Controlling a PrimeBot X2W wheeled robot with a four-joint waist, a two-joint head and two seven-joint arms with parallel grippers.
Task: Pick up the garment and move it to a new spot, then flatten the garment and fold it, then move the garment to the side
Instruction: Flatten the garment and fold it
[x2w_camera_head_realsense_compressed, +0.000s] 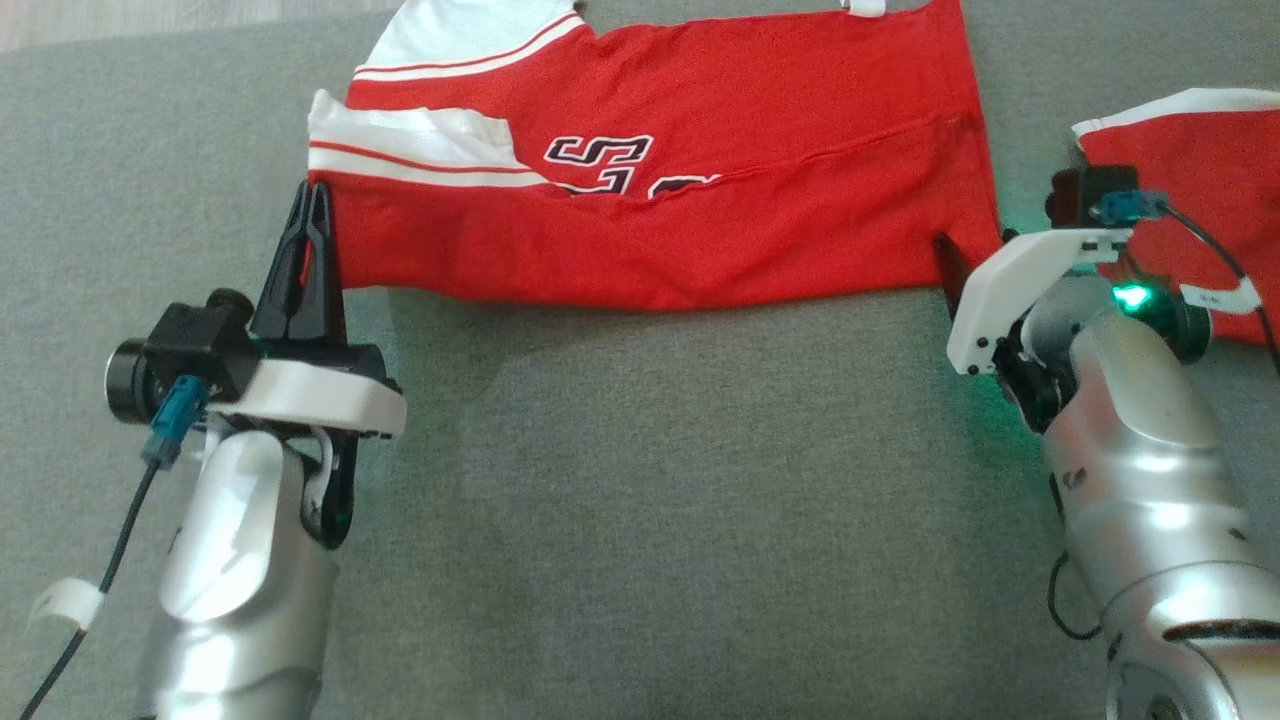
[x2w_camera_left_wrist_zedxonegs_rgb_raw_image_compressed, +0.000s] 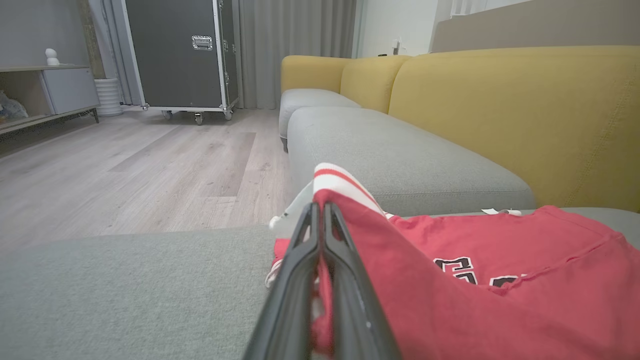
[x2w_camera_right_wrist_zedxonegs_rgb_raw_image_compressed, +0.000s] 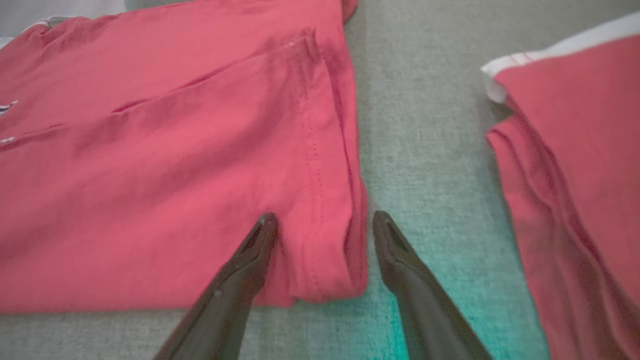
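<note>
The garment (x2w_camera_head_realsense_compressed: 700, 220) is a red jersey with white striped trim and dark lettering, folded into a long band across the grey cushion. At its near left corner my left gripper (x2w_camera_head_realsense_compressed: 314, 205) is shut on the cloth. The left wrist view shows red fabric (x2w_camera_left_wrist_zedxonegs_rgb_raw_image_compressed: 475, 300) pinched between the closed fingers of that gripper (x2w_camera_left_wrist_zedxonegs_rgb_raw_image_compressed: 320, 210). My right gripper (x2w_camera_right_wrist_zedxonegs_rgb_raw_image_compressed: 325, 219) is open astride the near right corner of the garment (x2w_camera_right_wrist_zedxonegs_rgb_raw_image_compressed: 175, 175). One fingertip (x2w_camera_right_wrist_zedxonegs_rgb_raw_image_compressed: 267, 222) rests on the cloth and the other on the cushion. In the head view the right gripper (x2w_camera_head_realsense_compressed: 965, 262) sits at that corner, partly hidden by its white mount.
A second red piece with white trim (x2w_camera_head_realsense_compressed: 1190, 160) lies to the right of my right arm, also in the right wrist view (x2w_camera_right_wrist_zedxonegs_rgb_raw_image_compressed: 575, 175). Grey cushion (x2w_camera_head_realsense_compressed: 640, 500) stretches toward me. Beyond are yellow backrests (x2w_camera_left_wrist_zedxonegs_rgb_raw_image_compressed: 500, 110), wood floor (x2w_camera_left_wrist_zedxonegs_rgb_raw_image_compressed: 125, 170) and a black wheeled case (x2w_camera_left_wrist_zedxonegs_rgb_raw_image_compressed: 180, 55).
</note>
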